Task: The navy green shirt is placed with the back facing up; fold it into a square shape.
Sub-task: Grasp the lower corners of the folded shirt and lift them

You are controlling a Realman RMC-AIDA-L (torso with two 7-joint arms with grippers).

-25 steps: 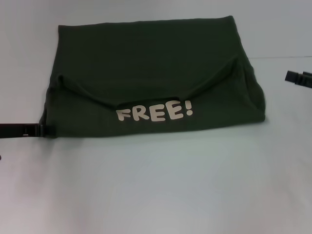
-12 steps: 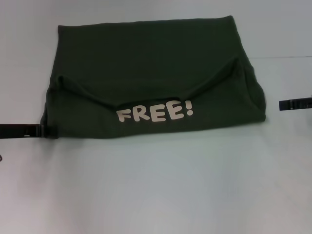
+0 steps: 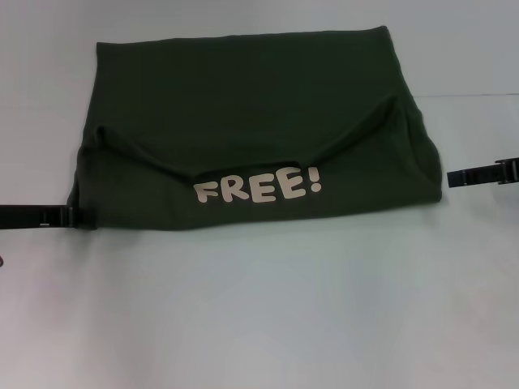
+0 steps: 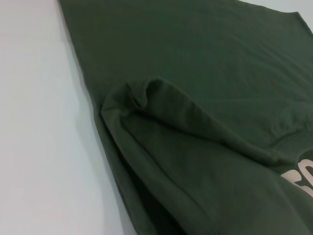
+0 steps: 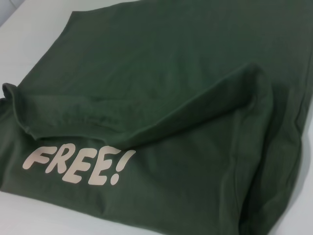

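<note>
Lying across the far half of the white tabletop [image 3: 259, 308]: the navy green shirt [image 3: 243, 105], near hem flapped back so the cream "FREE!" lettering [image 3: 258, 186] shows on the fold. Soft, light and limp by the look of it, likely to sag and crease unless pinched at both near side corners together. Left gripper [image 3: 69, 217] touching the shirt's near left corner, right gripper [image 3: 454, 178] just beside the right edge; jaws' state impossible to tell on either.
</note>
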